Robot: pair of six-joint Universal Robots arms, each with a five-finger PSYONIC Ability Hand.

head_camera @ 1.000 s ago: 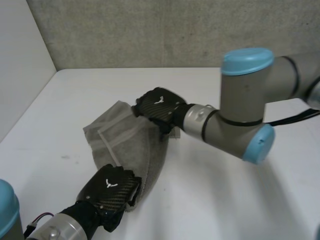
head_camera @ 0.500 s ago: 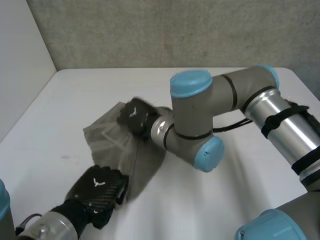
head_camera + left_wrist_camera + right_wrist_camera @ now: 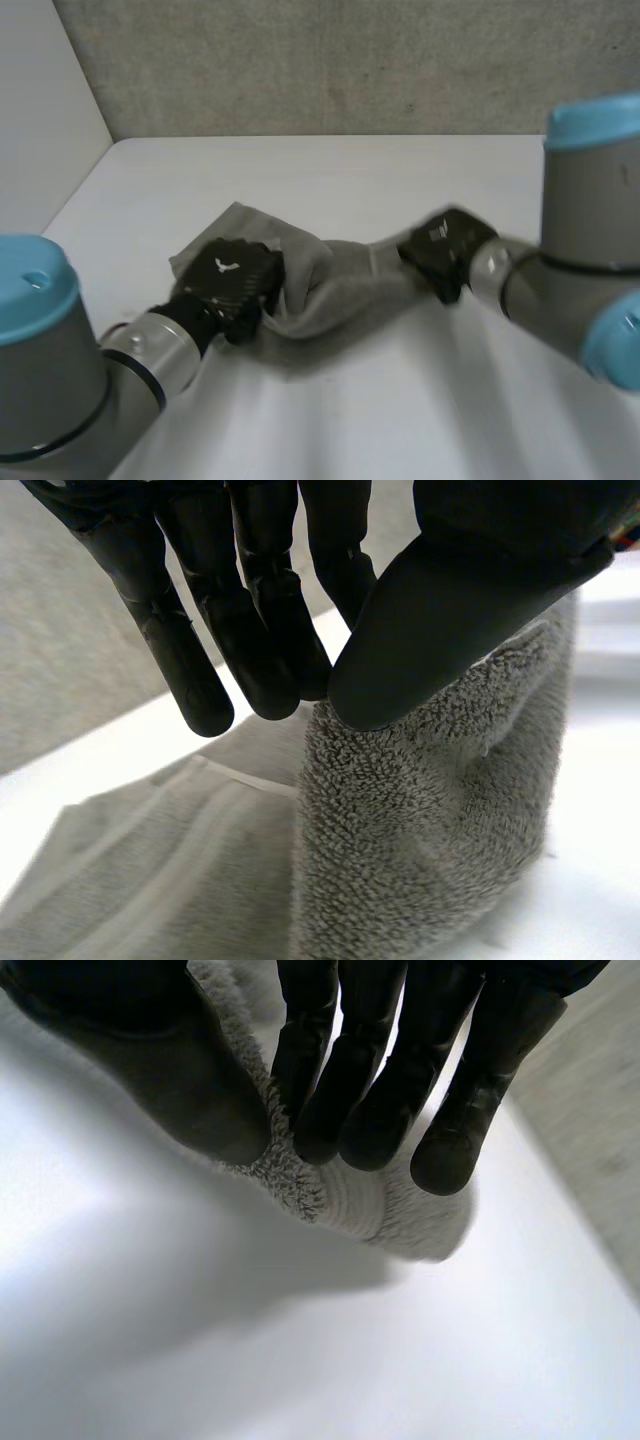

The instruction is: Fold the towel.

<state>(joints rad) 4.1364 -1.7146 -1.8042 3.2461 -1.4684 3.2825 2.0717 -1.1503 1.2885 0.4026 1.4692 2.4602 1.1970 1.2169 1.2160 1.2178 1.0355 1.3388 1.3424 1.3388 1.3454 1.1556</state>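
Observation:
A grey towel [image 3: 330, 285] lies bunched and stretched across the middle of the white table [image 3: 330, 170]. My left hand [image 3: 234, 285] sits over its left part, and in the left wrist view the thumb [image 3: 450, 620] and fingers [image 3: 270, 650] pinch a raised fold of the towel [image 3: 420, 810]. At the towel's right end my right hand [image 3: 447, 250] pinches an edge of the towel [image 3: 330, 1195] between its thumb [image 3: 190, 1090] and fingers [image 3: 370, 1110], a little above the table.
A grey wall [image 3: 350, 60] runs along the table's far edge and a white panel [image 3: 40, 110] stands at the left. Bare table lies in front of the towel and behind it.
My right hand has swung from the towel's far left part to the right, drawing an edge with it. My left hand has moved up the table onto the towel, which now lies stretched sideways.

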